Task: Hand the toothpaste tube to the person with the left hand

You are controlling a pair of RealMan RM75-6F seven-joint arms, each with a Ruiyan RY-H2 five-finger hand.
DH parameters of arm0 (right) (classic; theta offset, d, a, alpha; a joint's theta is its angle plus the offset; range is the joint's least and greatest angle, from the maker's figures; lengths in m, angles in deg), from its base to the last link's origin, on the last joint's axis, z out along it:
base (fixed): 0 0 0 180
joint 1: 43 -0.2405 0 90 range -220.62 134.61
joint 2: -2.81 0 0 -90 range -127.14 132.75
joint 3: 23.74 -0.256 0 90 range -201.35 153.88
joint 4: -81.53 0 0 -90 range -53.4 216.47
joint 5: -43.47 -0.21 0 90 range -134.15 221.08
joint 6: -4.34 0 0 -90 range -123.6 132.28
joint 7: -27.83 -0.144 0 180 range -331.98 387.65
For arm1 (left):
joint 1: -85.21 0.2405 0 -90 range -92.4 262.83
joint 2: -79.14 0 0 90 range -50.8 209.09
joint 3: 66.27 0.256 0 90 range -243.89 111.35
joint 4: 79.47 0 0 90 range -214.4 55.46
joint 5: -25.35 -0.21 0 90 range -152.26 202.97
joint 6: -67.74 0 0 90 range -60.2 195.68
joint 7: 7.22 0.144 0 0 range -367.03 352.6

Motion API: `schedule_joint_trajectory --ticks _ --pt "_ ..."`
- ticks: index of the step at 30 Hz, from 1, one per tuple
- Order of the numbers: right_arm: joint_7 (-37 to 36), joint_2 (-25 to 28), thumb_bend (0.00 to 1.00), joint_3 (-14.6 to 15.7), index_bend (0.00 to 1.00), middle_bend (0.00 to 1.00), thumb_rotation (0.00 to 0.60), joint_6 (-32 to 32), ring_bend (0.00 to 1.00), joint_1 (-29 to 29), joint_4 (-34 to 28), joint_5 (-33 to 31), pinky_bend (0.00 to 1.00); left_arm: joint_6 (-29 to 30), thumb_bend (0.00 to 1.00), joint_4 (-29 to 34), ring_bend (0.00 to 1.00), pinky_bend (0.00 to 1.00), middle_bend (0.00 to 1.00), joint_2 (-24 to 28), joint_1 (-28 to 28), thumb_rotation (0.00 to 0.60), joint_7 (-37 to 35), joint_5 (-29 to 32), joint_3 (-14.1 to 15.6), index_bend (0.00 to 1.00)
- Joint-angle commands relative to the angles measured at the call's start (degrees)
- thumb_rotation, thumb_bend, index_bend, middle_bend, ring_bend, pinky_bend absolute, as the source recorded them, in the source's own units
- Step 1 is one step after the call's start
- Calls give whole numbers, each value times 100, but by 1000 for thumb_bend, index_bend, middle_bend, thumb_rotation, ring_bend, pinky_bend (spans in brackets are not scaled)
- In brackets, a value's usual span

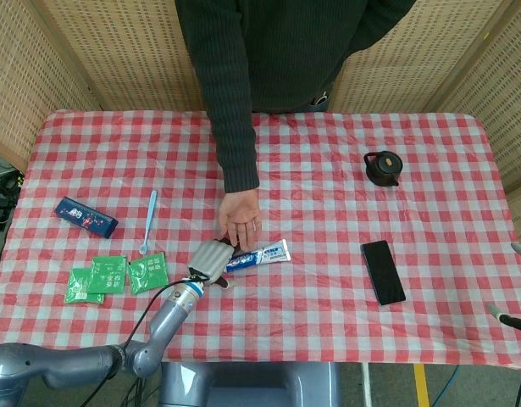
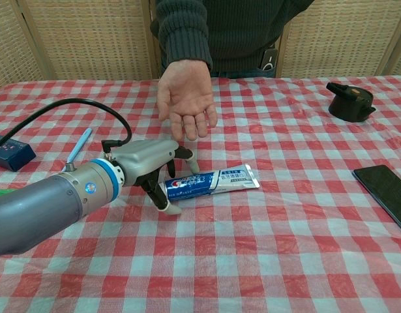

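I see the white and blue toothpaste tube [image 2: 210, 182] lying flat on the red-and-white checked tablecloth [image 2: 265, 261], its crimped end pointing toward the black smartphone [image 2: 389, 192] and its cap end hidden under my left hand [image 2: 154, 166]. It lies just on my side of the person's open palm [image 2: 186, 98], slightly angled.
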Motion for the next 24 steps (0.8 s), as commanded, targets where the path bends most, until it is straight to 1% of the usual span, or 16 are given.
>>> schedule_joint_trajectory --ticks 1,4,6,9,12,14,18,21,24 --pt "-18 4 0 -5 158 0 600 -11 0 -2 11 -11 0 234 224 -176 393 576 236 -228 -27 600 117 43 27 351" --pt "-36 8 0 -4 158 0 600 -28 0 -7 16 -14 0 345 285 -270 445 646 285 -349 -40 600 207 92 30 387" --pt "-40 10 0 -5 158 0 600 -33 0 -9 16 -14 0 434 336 -315 490 694 340 -428 -48 600 280 137 15 434" --pt "-57 14 0 -9 158 0 600 -35 0 -7 19 -24 0 559 381 -385 521 721 401 -515 -56 600 358 143 8 498" --pt "-70 16 0 -14 158 0 600 -36 0 -7 27 -31 0 631 401 -409 540 740 433 -535 -49 600 399 135 21 535" --pt "-66 15 0 -11 158 0 600 -38 0 -7 26 -27 0 681 403 -383 542 741 438 -515 -32 600 405 105 39 543" --pt "-51 12 0 -7 158 0 600 -30 0 -6 21 -10 0 765 407 -203 550 741 448 -364 33 600 351 -86 157 559" --pt "-44 9 0 -9 158 0 600 -17 0 -1 17 -9 0 891 409 15 558 741 461 -118 145 600 221 -403 339 577" --pt "-7 -1 0 -1 158 0 600 -3 0 3 10 11 0 1011 415 253 569 741 476 271 300 600 -105 -877 592 598"
